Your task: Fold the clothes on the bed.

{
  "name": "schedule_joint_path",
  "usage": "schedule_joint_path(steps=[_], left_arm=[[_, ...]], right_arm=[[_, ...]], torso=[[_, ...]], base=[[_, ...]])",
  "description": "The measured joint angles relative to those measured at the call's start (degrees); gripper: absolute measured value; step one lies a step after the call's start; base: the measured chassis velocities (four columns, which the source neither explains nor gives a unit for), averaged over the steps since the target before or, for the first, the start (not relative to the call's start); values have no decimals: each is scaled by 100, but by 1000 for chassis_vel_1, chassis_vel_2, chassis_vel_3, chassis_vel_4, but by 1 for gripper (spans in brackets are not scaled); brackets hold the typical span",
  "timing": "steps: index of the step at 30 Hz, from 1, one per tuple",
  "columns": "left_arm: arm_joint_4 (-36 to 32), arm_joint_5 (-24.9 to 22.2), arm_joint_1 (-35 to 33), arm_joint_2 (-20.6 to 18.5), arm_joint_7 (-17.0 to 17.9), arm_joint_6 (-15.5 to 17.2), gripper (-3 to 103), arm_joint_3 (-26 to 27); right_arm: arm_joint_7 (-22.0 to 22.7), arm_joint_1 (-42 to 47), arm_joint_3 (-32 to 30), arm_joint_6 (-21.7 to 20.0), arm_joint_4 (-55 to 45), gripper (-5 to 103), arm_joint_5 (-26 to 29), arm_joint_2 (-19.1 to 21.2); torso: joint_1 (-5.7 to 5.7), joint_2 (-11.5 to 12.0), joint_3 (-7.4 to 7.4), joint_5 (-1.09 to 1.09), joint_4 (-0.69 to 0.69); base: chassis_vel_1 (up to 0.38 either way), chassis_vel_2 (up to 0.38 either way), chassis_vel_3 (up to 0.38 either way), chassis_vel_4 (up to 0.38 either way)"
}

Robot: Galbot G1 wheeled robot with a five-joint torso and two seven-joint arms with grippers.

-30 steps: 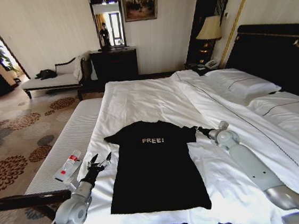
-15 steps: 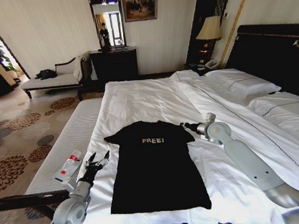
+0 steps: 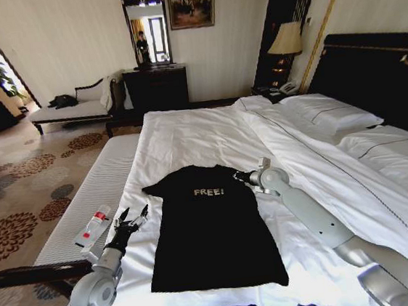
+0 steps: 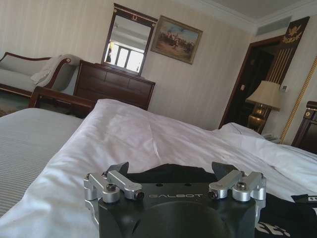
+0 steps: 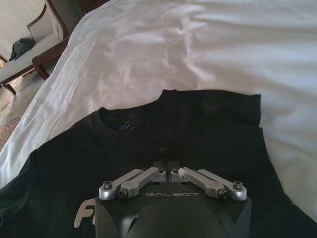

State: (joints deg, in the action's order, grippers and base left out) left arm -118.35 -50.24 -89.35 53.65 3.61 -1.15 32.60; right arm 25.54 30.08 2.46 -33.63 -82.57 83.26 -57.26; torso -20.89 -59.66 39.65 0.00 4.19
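Right claw [image 3: 240,177], pressed together in its wrist view, sits on the T-shirt's [image 3: 210,225] right shoulder. Left claw [image 3: 132,219] is spread beside the shirt's left side, near the bed's [image 3: 188,136] left edge.

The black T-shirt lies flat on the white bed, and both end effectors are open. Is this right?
Not quite. The black T-shirt does lie flat on the white bed, but only the left end effector is open. The right wrist view shows the right end effector shut over the shirt.
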Motion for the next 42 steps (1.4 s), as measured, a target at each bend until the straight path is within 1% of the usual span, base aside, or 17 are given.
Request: schedule_joint_path(steps=[6, 9, 15, 18, 26, 29, 33, 41, 42], left_arm=[[-20, -11, -3, 1, 11, 11, 94, 17], [-24, -5, -12, 32, 31, 21, 94, 14], [-59, 9, -35, 73, 51, 26, 94, -7], [-65, 11, -52, 78, 54, 27, 94, 0], [-89, 13, -89, 88, 57, 28, 94, 37], [-103, 15, -88, 90, 61, 30, 94, 37], [-108, 17, -85, 90, 64, 32, 94, 33], [-166, 11, -155, 65, 67, 38, 94, 125], [-172, 11, -159, 63, 89, 45, 94, 137]], right_arm=[[-140, 0, 174, 12, 76, 0, -223, -110], [-281, -18, 364, 56, 250, 0, -460, -235], [-403, -61, 416, 122, 440, 0, -707, -443], [-475, -60, 443, 140, 478, 0, -812, -468], [-601, 35, 528, 147, 377, 0, -897, -339], [-653, 107, 609, 147, 220, 0, -901, -165], [-706, 129, 701, 147, 198, 0, -971, -74], [-756, 173, 876, 161, 124, 0, -1090, -45], [-739, 174, 883, 162, 119, -2, -1105, -53]], torso=[[0, 0, 0, 0, 0], [0, 0, 0, 0, 0], [0, 0, 0, 0, -1], [0, 0, 0, 0, -1], [0, 0, 0, 0, -1], [0, 0, 0, 0, 0], [0, 0, 0, 0, 1], [0, 0, 0, 1, 0], [0, 0, 0, 0, 0]], base=[[0, 0, 0, 0], [0, 0, 0, 0], [0, 0, 0, 0], [0, 0, 0, 0], [0, 0, 0, 0], [0, 0, 0, 0], [0, 0, 0, 0], [0, 0, 0, 0], [0, 0, 0, 0]])
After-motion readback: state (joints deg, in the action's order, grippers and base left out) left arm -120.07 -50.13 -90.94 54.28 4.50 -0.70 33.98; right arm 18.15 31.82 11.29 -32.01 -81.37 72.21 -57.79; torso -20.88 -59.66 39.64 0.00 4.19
